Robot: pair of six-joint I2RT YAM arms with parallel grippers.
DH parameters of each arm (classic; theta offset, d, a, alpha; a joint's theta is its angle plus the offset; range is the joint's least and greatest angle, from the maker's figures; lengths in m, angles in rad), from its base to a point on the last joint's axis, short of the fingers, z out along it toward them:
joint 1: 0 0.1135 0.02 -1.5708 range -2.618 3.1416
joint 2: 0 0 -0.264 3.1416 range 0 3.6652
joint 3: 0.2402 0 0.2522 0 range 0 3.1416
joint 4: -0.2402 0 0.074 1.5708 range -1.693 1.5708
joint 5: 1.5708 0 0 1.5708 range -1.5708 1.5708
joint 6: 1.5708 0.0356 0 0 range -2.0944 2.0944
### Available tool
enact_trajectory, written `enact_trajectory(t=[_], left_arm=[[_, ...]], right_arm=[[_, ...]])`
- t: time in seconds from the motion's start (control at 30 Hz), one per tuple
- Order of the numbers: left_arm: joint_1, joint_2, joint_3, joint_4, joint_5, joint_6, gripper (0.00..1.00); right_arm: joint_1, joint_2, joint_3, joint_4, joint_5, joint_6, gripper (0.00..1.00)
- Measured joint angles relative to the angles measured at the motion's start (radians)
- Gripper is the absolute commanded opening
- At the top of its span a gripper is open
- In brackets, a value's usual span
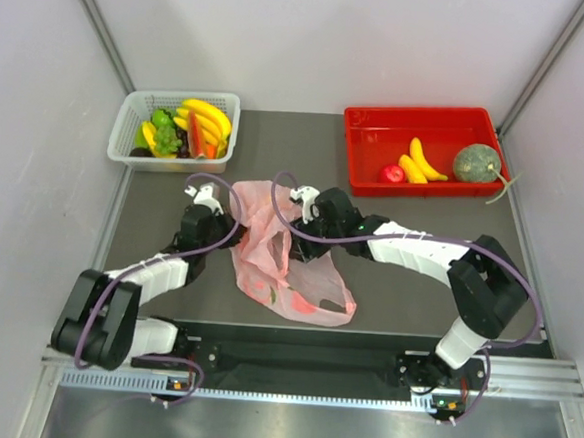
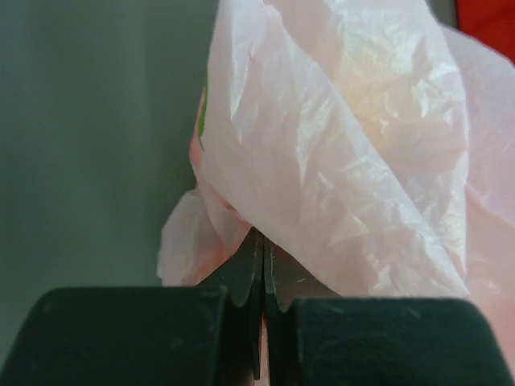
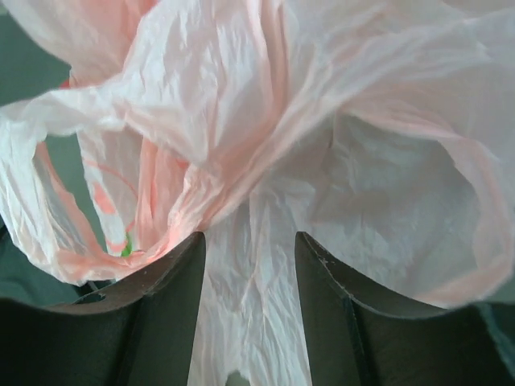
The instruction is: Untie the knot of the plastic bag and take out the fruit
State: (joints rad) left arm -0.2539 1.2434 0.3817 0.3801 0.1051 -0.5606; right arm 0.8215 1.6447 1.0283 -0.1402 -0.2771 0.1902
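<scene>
Left fingers (image 2: 245,277): pinched bag (image 2: 338,161)
Right fingers (image 3: 177,281): stood apart around bag
Done: 3 fruit (image 1: 421,160) lay in tray (image 1: 362,144)
Remaining: unclear

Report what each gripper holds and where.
Left gripper pinches the plastic bag by a film fold at its left edge. Right gripper holds nothing: jaws apart around film.

White basket (image 1: 123,139), heaped bananas (image 1: 207,119) inside, red tray (image 1: 372,144)
</scene>
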Motion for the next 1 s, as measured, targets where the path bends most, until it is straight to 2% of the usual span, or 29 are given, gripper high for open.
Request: enact_trajectory(t=[0.23, 0.33, 0.47, 0.7, 1.0], left_arm=[[0.01, 0.241, 0.112, 0.069, 0.256, -0.044, 0.0], [0.01, 0.283, 0.129, 0.096, 0.323, -0.051, 0.0], [0.01, 0.299, 0.129, 0.107, 0.389, -0.056, 0.0], [-0.003, 0.312, 0.121, 0.131, 0.514, -0.07, 0.0], [-0.075, 0.272, 0.065, 0.105, 0.589, -0.056, 0.0]], right_arm=[[0.002, 0.076, 0.021, 0.007, 0.084, 0.049, 0.51], [0.002, 0.081, 0.021, 0.018, 0.135, 0.07, 0.6], [-0.005, 0.092, 0.03, 0.051, 0.199, 0.108, 0.79], [-0.041, 0.127, 0.045, 0.12, 0.284, 0.191, 0.98], [-0.059, 0.132, 0.05, 0.209, 0.325, 0.257, 1.0]])
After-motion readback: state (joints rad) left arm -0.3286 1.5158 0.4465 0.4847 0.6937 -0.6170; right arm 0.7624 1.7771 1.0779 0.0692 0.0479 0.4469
